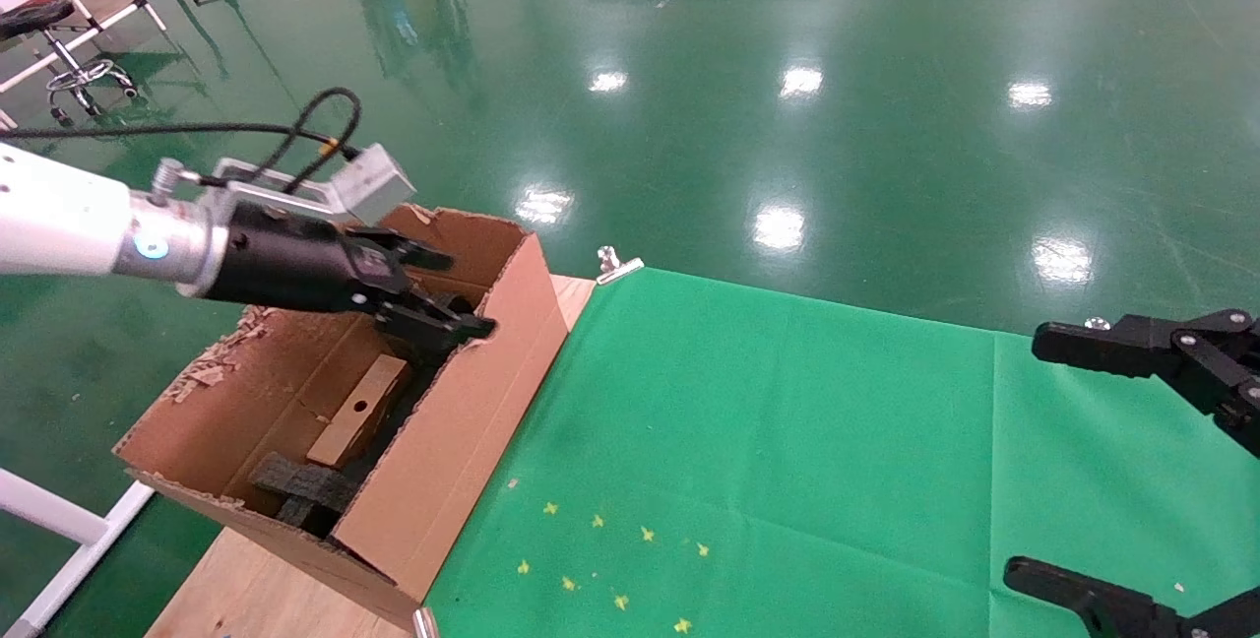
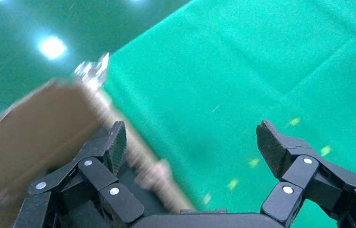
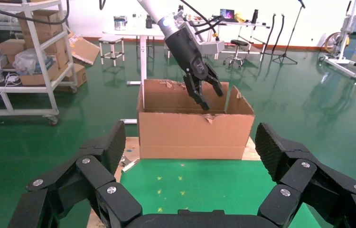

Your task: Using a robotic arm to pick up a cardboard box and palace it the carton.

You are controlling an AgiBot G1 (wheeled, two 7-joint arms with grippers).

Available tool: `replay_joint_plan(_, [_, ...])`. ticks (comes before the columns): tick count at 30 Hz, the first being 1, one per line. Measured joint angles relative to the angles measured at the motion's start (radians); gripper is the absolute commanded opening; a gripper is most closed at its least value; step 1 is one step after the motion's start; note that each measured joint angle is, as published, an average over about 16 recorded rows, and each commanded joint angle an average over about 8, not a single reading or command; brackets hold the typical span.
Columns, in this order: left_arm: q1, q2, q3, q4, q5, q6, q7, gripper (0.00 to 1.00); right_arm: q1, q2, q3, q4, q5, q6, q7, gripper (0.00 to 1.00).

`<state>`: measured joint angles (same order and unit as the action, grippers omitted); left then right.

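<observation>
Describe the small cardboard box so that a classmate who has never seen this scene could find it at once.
Start at the carton, the big brown open-topped box at the left edge of the green cloth. Look inside, below the robotic arm, whose jaws hang open above the carton. The cardboard box lies there: a narrow brown oblong with a round hole in its face, unlike the black foam blocks beside it.

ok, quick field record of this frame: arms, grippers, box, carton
left gripper: open, holds nothing, above the carton's open top
right gripper: open, holds nothing, parked over the green cloth
cardboard box: inside the carton, leaning on the black foam blocks, round hole facing up
carton: flaps up, torn edges, on the table's left end beside the cloth
task state: box appears placed, released
</observation>
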<state>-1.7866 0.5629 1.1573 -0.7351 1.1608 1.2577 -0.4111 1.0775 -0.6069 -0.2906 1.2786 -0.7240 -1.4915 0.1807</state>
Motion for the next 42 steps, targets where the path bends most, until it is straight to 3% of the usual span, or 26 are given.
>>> replay_joint_plan(42, [0.603, 0.041, -0.744, -0.465, -0.364, 0.202, 0.189, 1.00, 0.001, 0.001, -0.002, 0.000, 0.002, 0.001, -0.001, 1.00])
